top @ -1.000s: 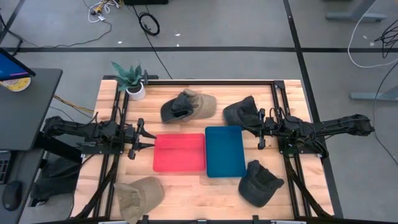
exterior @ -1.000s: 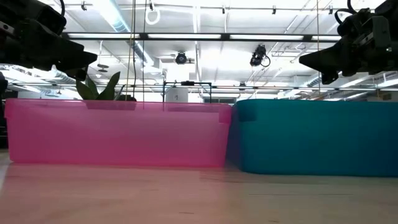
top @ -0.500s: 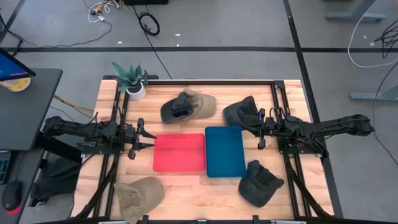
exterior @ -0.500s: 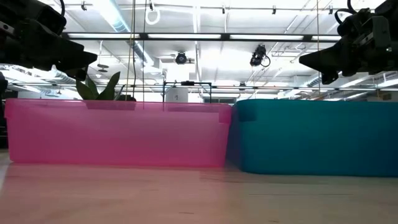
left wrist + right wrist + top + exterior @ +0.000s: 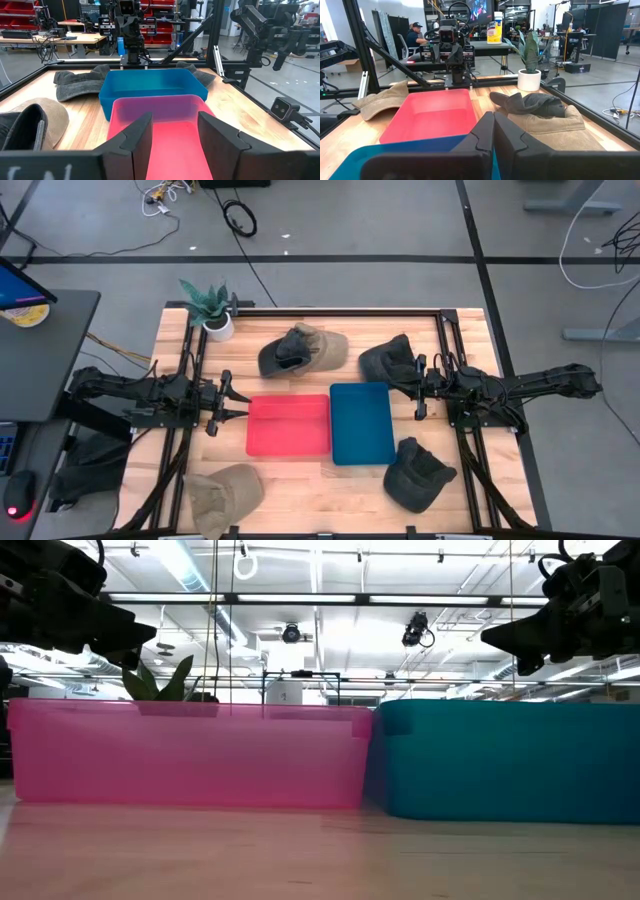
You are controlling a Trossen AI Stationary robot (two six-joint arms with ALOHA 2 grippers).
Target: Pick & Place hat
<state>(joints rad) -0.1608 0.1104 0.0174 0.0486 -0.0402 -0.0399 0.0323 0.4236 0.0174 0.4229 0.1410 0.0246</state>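
Several hats lie on the wooden table. A tan hat with a dark one lying on it is at the far middle, a dark hat far right, another dark hat near right, a tan hat near left. My left gripper hovers open just left of the red bin, its fingers framing that bin in the left wrist view. My right gripper hovers shut, right of the blue bin and beside the far-right dark hat.
The red and blue bins stand side by side mid-table. A potted plant stands at the far left corner. Black frame rails run along the table's far and side edges. A person sits in the room beyond.
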